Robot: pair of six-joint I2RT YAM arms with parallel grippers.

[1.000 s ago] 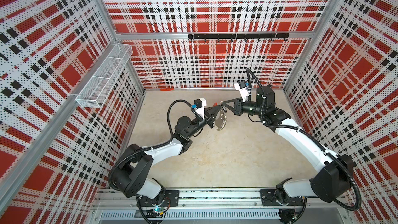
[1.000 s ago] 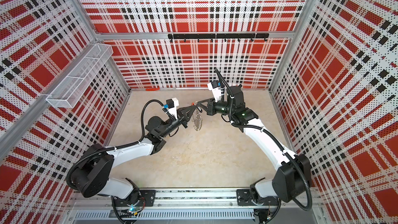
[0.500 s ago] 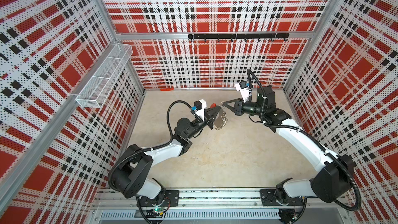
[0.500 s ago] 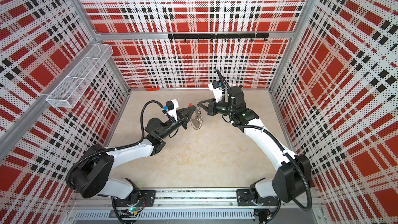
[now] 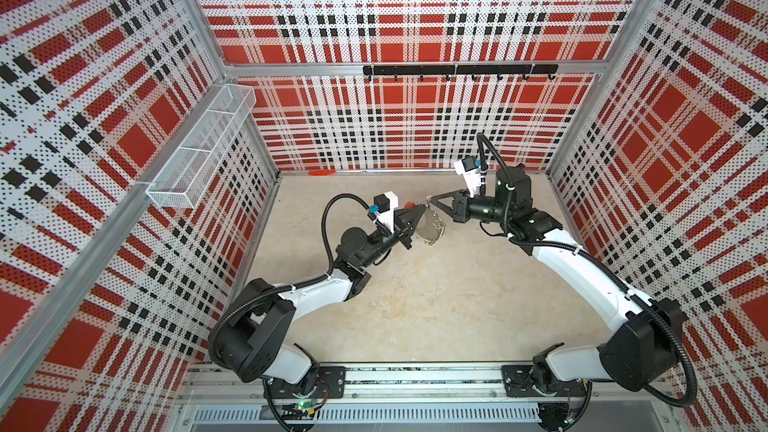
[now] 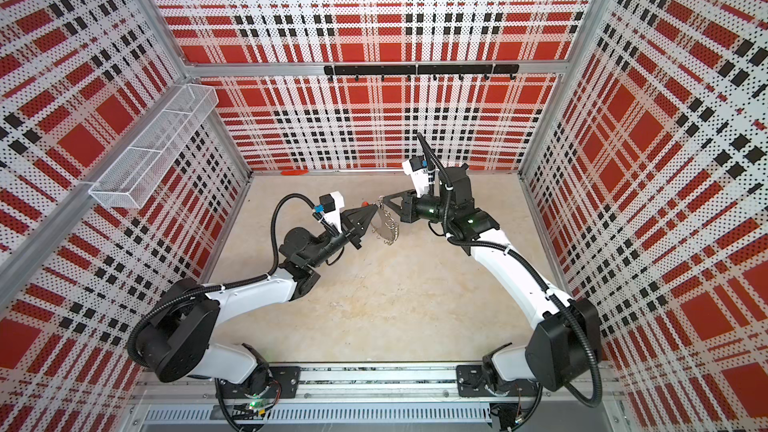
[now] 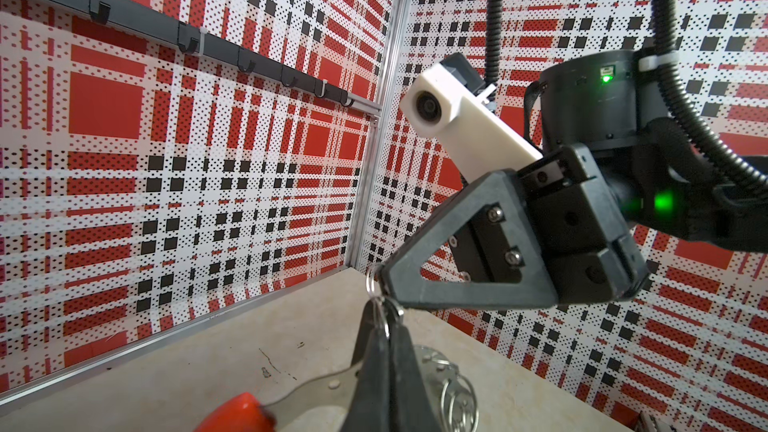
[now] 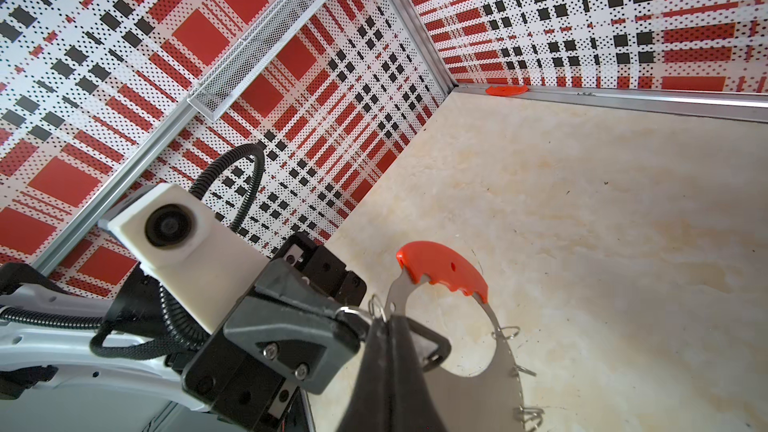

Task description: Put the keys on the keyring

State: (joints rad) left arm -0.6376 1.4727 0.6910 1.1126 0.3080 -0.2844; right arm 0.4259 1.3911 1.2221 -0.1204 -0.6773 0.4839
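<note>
Both grippers meet tip to tip above the middle of the table. My left gripper (image 5: 420, 214) (image 7: 384, 317) is shut on the keyring (image 5: 434, 229) (image 8: 478, 392), a flat grey hoop with several small silver loops. Its red sleeve (image 8: 440, 270) (image 7: 239, 413) points toward the back wall. My right gripper (image 5: 431, 201) (image 8: 388, 320) is shut on the keys (image 8: 434, 344), a black fob that sticks out sideways past the fingers. A tiny silver ring (image 7: 370, 280) shows at the right fingertips, touching the left tips. In both top views the fob is too small to see.
A white mesh basket (image 5: 199, 151) hangs on the left wall. A black hook rail (image 5: 457, 69) runs along the back wall. A small red piece (image 5: 322, 173) (image 8: 507, 89) lies at the foot of the back wall. Plaid walls enclose the beige table (image 5: 436, 305).
The hanging keyring has turned a little and shows more of its flat face. Both arms have stayed almost where they were, tips together.
</note>
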